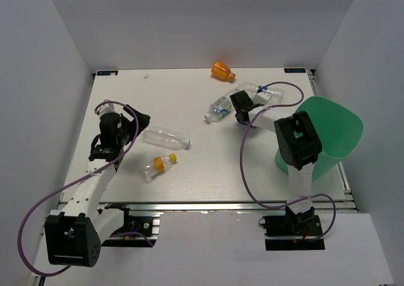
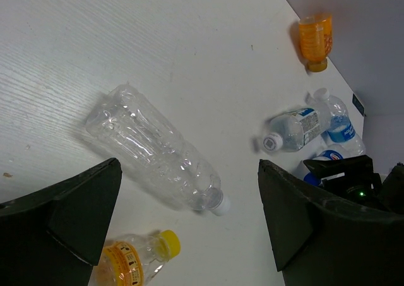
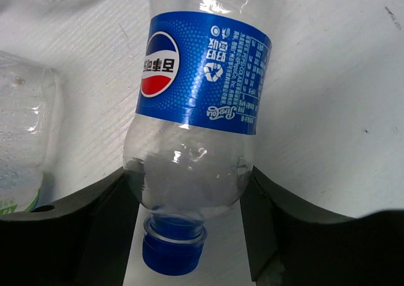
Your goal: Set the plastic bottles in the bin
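The stubby orange bottle [image 1: 222,71] lies at the table's far edge, also in the left wrist view [image 2: 315,40]. A clear blue-labelled bottle [image 3: 201,103] with a blue cap is held between the fingers of my right gripper [image 3: 186,235], which straddles its shoulder; the gripper [image 1: 242,111] is low over the table. Another clear white-capped bottle [image 1: 219,107] lies just left of it. The long clear bottle [image 1: 165,137] and the small orange-capped one [image 1: 158,165] lie right of my open, empty left gripper [image 1: 137,119]. The green bin [image 1: 331,134] stands at the right edge.
One more clear blue-labelled bottle [image 1: 265,91] lies behind the right gripper. White walls enclose the table on three sides. The right arm's purple cable [image 1: 243,166] loops over the table between the bottles and the bin.
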Available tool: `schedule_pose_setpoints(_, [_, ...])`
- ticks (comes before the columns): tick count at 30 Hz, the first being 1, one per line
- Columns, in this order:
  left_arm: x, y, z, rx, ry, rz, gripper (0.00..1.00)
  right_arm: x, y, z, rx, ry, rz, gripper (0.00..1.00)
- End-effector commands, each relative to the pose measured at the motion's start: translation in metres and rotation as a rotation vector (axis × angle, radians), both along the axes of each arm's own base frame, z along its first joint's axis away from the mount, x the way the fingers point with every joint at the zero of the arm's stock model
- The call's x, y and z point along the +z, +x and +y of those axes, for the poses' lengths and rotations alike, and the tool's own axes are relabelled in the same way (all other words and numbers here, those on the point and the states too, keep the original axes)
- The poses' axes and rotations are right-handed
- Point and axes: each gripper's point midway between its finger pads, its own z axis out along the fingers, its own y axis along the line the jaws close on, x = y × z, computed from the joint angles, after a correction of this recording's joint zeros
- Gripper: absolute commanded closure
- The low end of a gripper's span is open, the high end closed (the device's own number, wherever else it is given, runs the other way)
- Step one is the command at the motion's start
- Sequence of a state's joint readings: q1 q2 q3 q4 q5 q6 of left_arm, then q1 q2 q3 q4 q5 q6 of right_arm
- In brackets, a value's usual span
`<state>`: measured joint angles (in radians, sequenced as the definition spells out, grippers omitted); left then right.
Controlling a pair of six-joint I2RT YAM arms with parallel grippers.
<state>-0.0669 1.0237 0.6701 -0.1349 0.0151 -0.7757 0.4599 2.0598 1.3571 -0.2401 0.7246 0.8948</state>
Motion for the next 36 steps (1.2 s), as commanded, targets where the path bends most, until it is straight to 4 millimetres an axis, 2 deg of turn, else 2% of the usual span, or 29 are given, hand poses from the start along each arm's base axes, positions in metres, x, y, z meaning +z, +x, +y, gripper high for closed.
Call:
schedule_pose_setpoints(1, [0.008,-0.002,0.007,0.033,0.015,-0.026,0.02,0.02,0.0,-0.008,-0.062,0.039,-0.069,0.46])
schedule_pose_setpoints(2, [0.007,-0.002,0.008,0.036,0.017,-0.023,0.02,0.02,-0.003,-0.009,-0.061,0.04,-0.069,0.55])
schedule_pose_setpoints(3, [0.006,-0.002,0.008,0.037,0.018,-0.02,0.02,0.017,-0.01,-0.012,-0.051,0.032,-0.054,0.59])
schedule_pose_setpoints(4, [0.006,-0.002,0.008,0.036,0.013,-0.015,0.02,0.026,-0.011,-0.009,-0.036,0.046,-0.065,0.63])
schedule_pose_setpoints(5, [0.005,-0.003,0.007,0.031,0.014,-0.012,0.02,0.029,-0.013,-0.008,-0.017,0.047,-0.064,0.71])
schedule_pose_setpoints(6, [0.004,-0.003,0.006,0.027,0.012,-0.009,0.02,0.028,-0.021,-0.009,0.019,0.029,-0.045,0.74])
schedule_pose_setpoints(7, [0.005,-0.003,0.005,0.025,0.009,-0.01,0.02,0.047,-0.017,0.0,0.065,0.058,-0.093,0.76])
schedule_pose_setpoints(9, [0.005,-0.004,0.005,0.025,0.005,-0.009,0.02,0.069,-0.019,0.017,0.181,0.054,-0.15,0.86])
schedule_pose_setpoints(10, [0.004,-0.004,0.005,0.029,0.001,-0.008,0.02,0.089,-0.027,0.026,0.31,0.027,-0.179,0.88])
schedule_pose_setpoints(11, [0.004,-0.005,0.005,0.029,0.0,-0.007,0.02,0.114,-0.022,0.047,0.392,0.044,-0.279,0.9])
schedule_pose_setpoints(12, [0.005,-0.005,0.005,0.029,-0.002,-0.008,0.02,0.133,-0.025,0.056,0.452,0.037,-0.325,0.92])
schedule_pose_setpoints(13, [0.005,-0.006,0.004,0.028,-0.005,-0.005,0.02,0.17,-0.031,0.063,0.536,0.003,-0.396,0.92])
schedule_pose_setpoints(14, [0.006,-0.007,0.003,0.026,-0.011,-0.003,0.02,0.191,-0.038,0.077,0.59,-0.006,-0.442,0.92])
schedule_pose_setpoints(15, [0.005,-0.008,0.004,0.027,-0.013,0.0,0.02,0.211,-0.044,0.08,0.616,-0.014,-0.48,0.92])
schedule_pose_setpoints(16, [0.006,-0.008,0.003,0.026,-0.014,-0.001,0.02,0.246,-0.053,0.078,0.625,-0.009,-0.556,0.92])
schedule_pose_setpoints(18, [0.005,-0.011,0.003,0.029,-0.02,-0.001,0.02,0.277,-0.068,0.076,0.643,-0.009,-0.622,0.92])
schedule_pose_setpoints(19, [0.003,-0.012,0.003,0.033,-0.021,0.004,0.02,0.303,-0.08,0.061,0.597,0.007,-0.676,0.92])
schedule_pose_setpoints(21, [-0.003,-0.016,0.005,0.045,-0.022,0.027,0.02,0.313,-0.094,0.04,0.535,0.004,-0.677,0.91])
schedule_pose_setpoints(22, [-0.007,-0.018,0.005,0.046,-0.019,0.04,0.02,0.331,-0.106,0.014,0.435,-0.006,-0.711,0.9])
schedule_pose_setpoints(23, [-0.009,-0.019,0.006,0.05,-0.018,0.048,0.02,0.336,-0.113,-0.002,0.368,-0.014,-0.717,0.9])
schedule_pose_setpoints(24, [-0.015,-0.022,0.006,0.048,-0.016,0.065,0.02,0.331,-0.121,-0.016,0.296,0.01,-0.703,0.88])
schedule_pose_setpoints(25, [-0.017,-0.024,0.004,0.041,-0.02,0.074,0.02,0.331,-0.137,-0.046,0.194,-0.029,-0.684,0.87])
schedule_pose_setpoints(27, [-0.028,-0.029,0.001,0.032,-0.029,0.101,0.02,0.323,-0.154,-0.066,0.092,0.008,-0.671,0.84])
schedule_pose_setpoints(28, [-0.03,-0.03,0.0,0.031,-0.036,0.107,0.02,0.316,-0.171,-0.086,0.034,-0.014,-0.641,0.83])
schedule_pose_setpoints(31, [-0.042,-0.037,-0.009,-0.003,-0.06,0.136,0.02,0.298,-0.201,-0.116,-0.092,0.03,-0.629,0.75])
schedule_pose_setpoints(33, [-0.047,-0.04,-0.013,-0.016,-0.063,0.152,0.02,0.293,-0.212,-0.123,-0.12,0.067,-0.641,0.68])
schedule_pose_setpoints(34, [-0.048,-0.041,-0.014,-0.017,-0.065,0.159,0.02,0.292,-0.218,-0.125,-0.11,0.096,-0.655,0.6])
schedule_pose_setpoints(36, [-0.053,-0.045,-0.014,-0.019,-0.059,0.18,0.02,0.297,-0.219,-0.122,-0.077,0.119,-0.682,0.5])
